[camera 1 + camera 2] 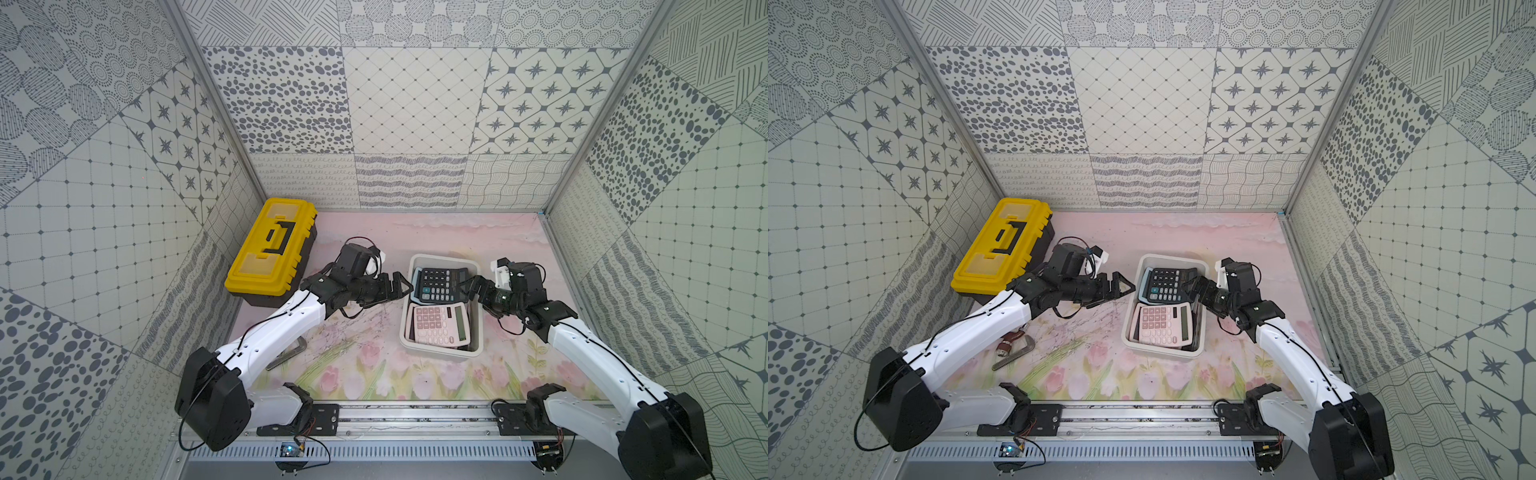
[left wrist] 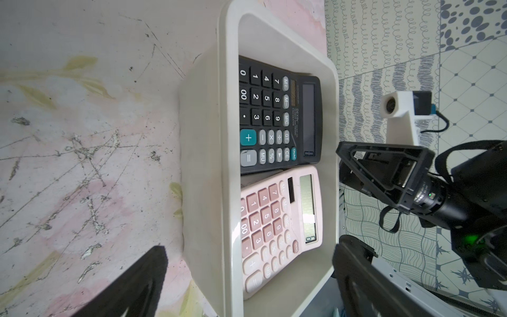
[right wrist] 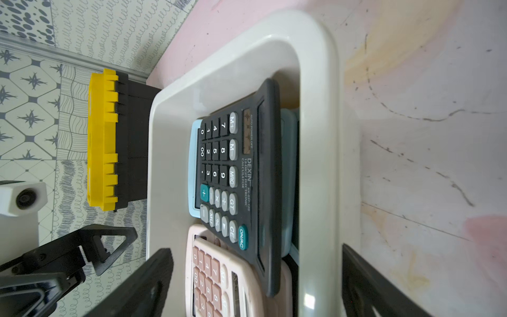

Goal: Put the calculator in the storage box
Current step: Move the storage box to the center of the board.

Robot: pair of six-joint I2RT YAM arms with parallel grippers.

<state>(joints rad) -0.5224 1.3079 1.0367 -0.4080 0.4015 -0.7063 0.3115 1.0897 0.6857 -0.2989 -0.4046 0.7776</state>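
Both top views: high over the aluminium base rail, facing down toward the patterned back wall, wide enough for the whole floral-print tabletop. Left wrist camera close at one long side of the white plastic storage box, looking across it; right wrist camera close at the opposite side, looking back. All four share that storage box and the black plastic calculator in it.

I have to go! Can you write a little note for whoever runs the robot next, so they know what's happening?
Left hand: open, empty, beside the storage box.
Right hand: open, empty, at the box's other side.
Black calculator: in the box, resting on a blue one; pink calculator next to it.
Done: calculator is in the box.
Left: probably just pull both hands back.
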